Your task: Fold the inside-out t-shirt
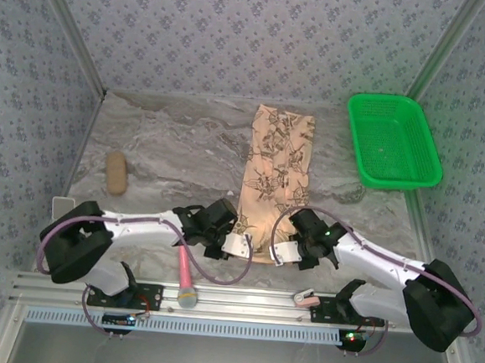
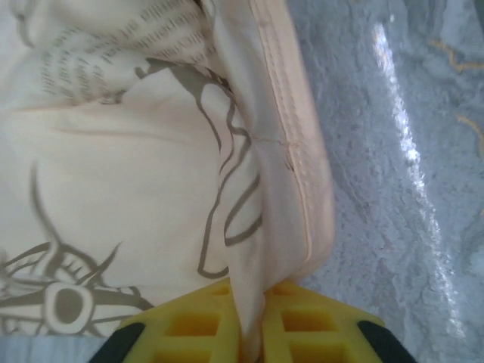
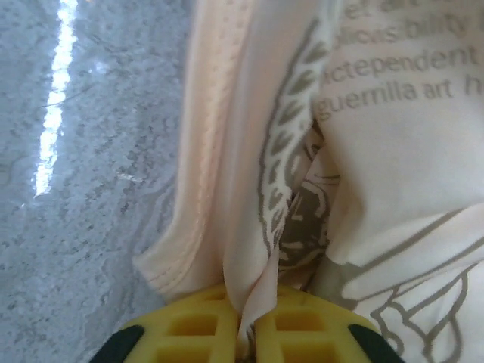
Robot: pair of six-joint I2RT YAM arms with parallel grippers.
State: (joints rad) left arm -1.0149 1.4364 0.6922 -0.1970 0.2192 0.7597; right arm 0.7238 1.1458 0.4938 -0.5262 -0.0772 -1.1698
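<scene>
**Edges and room.** The soft peach-tan cloth t-shirt printed with dark compass motifs [image 1: 277,172] lies as a long, narrow strip down the middle of the grey marble-patterned table top [image 1: 169,150]. It runs from near the far wall to the near edge. Bare table lies open on both sides of the strip. The green plastic mesh basket [image 1: 394,140] stands in the far right corner, well apart from the cloth. A tan oblong lump [image 1: 115,173] rests near the left wall. A pink-handled tool with a round grey head [image 1: 186,280] lies at the near rail, between the arm bases. In the left wrist view a stitched hem forms the right border of the cloth [image 2: 113,189], with bare table [image 2: 393,189] beside it. In the right wrist view the stitched hem forms the left border of the cloth [image 3: 393,166], again with bare table [image 3: 76,189] alongside.

**Writing.** The right wrist view shows printed lines on the cloth. "guerrilla art" reads clearly, and the line above ends in "ctependent". The rows of small print in the left wrist view are too blurred to read.

**Pincers.** The left gripper [image 1: 236,247] sits at the near left corner of the strip. Its yellow pads [image 2: 189,329] are clenched on a pleat of the cloth at the hem. The right gripper [image 1: 281,252] sits at the near right corner. Its yellow pads [image 3: 302,329] are clenched on a thin fold of cloth.
</scene>
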